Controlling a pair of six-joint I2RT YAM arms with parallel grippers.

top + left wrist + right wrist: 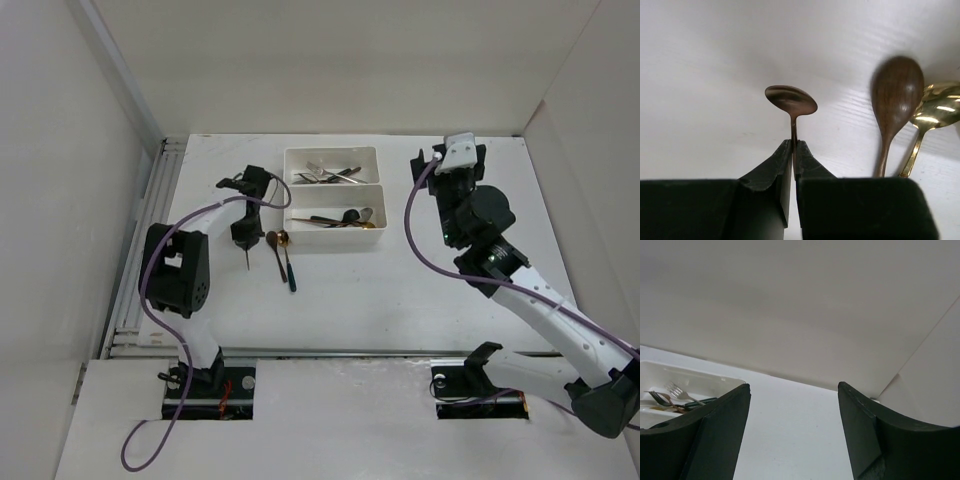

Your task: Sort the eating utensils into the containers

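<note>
My left gripper [243, 240] [794, 145] is shut on the thin handle of a copper spoon [791, 100], which hangs just above the table left of the trays. A brown spoon [895, 100] and a gold spoon [937, 107] lie to its right; they also show in the top view [284, 258]. Two white trays stand at the back: the far tray [296, 157] holds forks [330, 176], the near tray [297, 237] holds spoons [340, 219]. My right gripper [450, 165] [794, 390] is open and empty, raised to the right of the trays. The far tray's forks [670, 392] show at its left.
White walls enclose the table on the left, back and right. A purple cable [412, 235] loops off the right arm beside the trays. A ribbed rail [140, 250] runs along the table's left edge.
</note>
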